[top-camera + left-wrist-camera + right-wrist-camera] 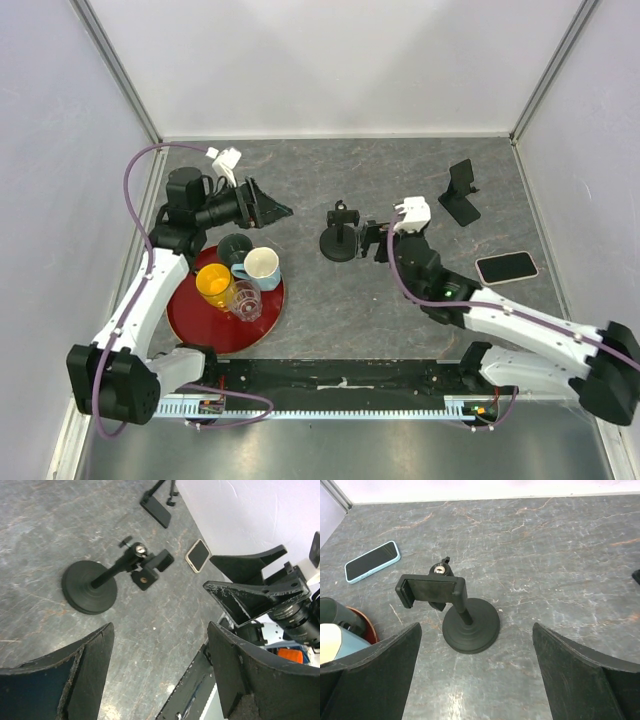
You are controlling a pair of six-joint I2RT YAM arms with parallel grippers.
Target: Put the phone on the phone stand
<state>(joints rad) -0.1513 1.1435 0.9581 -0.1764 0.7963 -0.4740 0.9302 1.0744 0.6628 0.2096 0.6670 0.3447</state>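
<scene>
The right gripper (376, 240) held its jaws wide with nothing between them. The clamp-type phone stand (471, 625) stood on its round base on the desk (560, 555) just ahead of them, centred on the gap. Beyond the stand and off to the left of those jaws, a blue-cased phone (372, 561) lay flat, screen up. The left gripper (268, 208) also had wide, empty jaws, facing the same stand from the other side. Well past the stand lay a second phone (198, 556) and, farther still, a folding stand (156, 511).
</scene>
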